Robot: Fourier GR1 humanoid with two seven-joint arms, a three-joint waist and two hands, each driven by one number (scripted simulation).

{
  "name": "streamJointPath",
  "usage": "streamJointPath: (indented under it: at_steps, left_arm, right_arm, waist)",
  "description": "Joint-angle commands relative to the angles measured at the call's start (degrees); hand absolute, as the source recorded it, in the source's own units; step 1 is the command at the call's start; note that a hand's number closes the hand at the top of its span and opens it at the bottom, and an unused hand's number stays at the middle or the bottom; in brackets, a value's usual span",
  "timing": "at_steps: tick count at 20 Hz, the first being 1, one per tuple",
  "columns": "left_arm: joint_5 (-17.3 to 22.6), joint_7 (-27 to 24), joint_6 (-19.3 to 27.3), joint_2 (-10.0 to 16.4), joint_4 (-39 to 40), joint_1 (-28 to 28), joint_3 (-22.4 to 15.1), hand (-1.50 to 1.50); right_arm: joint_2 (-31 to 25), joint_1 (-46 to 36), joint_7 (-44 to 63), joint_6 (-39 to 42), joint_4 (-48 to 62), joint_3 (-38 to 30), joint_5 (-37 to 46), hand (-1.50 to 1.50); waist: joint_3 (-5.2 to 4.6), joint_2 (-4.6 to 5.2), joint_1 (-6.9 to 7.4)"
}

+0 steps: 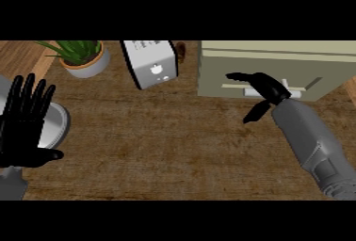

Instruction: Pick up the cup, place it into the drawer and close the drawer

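1. Right hand (268, 87) is at the front of the drawer (313, 77), lying over the pale handle (297, 93). Its fingers are stretched out along the front and the thumb is splayed down and away. Nothing is held.
2. Left hand (24, 127) rests at the view's left edge above a grey plate (61, 123), fingers straight, apart and pointing up.
3. The cup is not visible anywhere on the desk (160, 141). Judgement: it is probably inside the drawer, but this can't be confirmed.
4. The drawer front looks close to flush with the cabinet (278, 47). I cannot tell whether a gap remains. Judged step: closing push, at or near its end.
5. Risks:
   - The contact sits left of the front's middle, so an uneven push could skew the drawer and jam it short of shut.
   - The fingers could slide off the handle and the push would be lost.
   - If the cup stands taller than the opening, it could catch on the frame.
6. The potted plant (83, 59) and the silver appliance (153, 63) stand well apart from the right hand, so I judge them unlikely to be disturbed.
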Motion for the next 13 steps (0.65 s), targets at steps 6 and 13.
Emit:
streamJointPath:
  at_steps: [6,13]
  left_arm:
    - [-1.86,0.26,-0.04,-0.35,1.63,-3.04,0.16,-1.50]
    - [-4.17,-1.50,0.90,-3.23,1.20,-2.24,-1.70,-1.50]
  right_arm:
    - [-5.96,-7.48,-0.51,1.72,9.17,-3.10,-0.18,-1.50]
    - [-5.05,-8.01,-0.78,0.53,11.20,-3.63,-0.26,-1.50]
  waist:
    - [0.37,1.83,1.81]
    - [0.36,1.98,2.13]
